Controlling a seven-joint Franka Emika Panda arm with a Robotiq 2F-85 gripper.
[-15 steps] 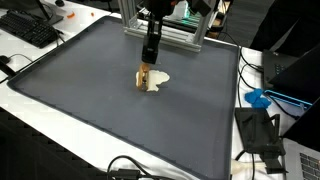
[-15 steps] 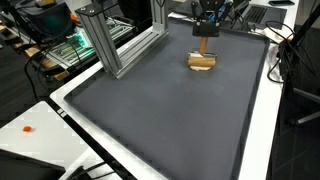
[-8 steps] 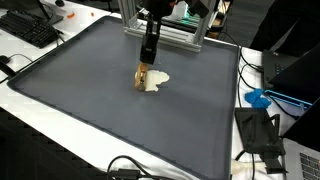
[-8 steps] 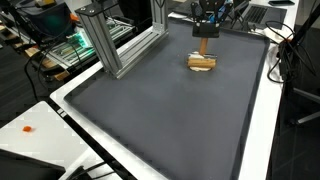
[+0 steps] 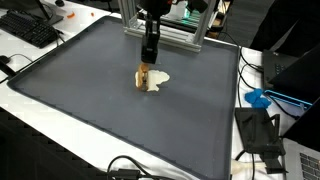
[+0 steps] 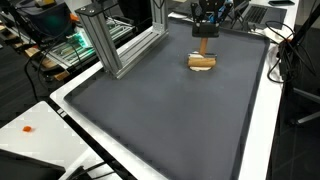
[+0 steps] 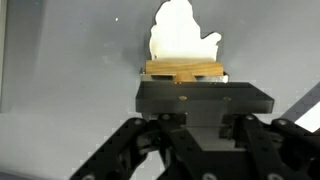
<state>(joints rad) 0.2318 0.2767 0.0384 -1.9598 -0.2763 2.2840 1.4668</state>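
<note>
My gripper (image 5: 146,66) points straight down over the far middle of a dark grey mat (image 5: 90,95). It is shut on a light wooden roller (image 5: 144,78) that rests on a flat white piece of dough. In an exterior view the gripper (image 6: 204,44) stands above the roller (image 6: 202,63). In the wrist view the roller (image 7: 185,70) shows just beyond the black gripper body, and the white dough (image 7: 180,38) lies past it. The fingertips themselves are hidden.
An aluminium frame (image 6: 125,40) stands at the mat's edge behind the arm. A keyboard (image 5: 28,28) lies on the white table beside the mat. Cables (image 5: 130,168), a blue object (image 5: 258,98) and black equipment (image 5: 262,130) sit along the table edges.
</note>
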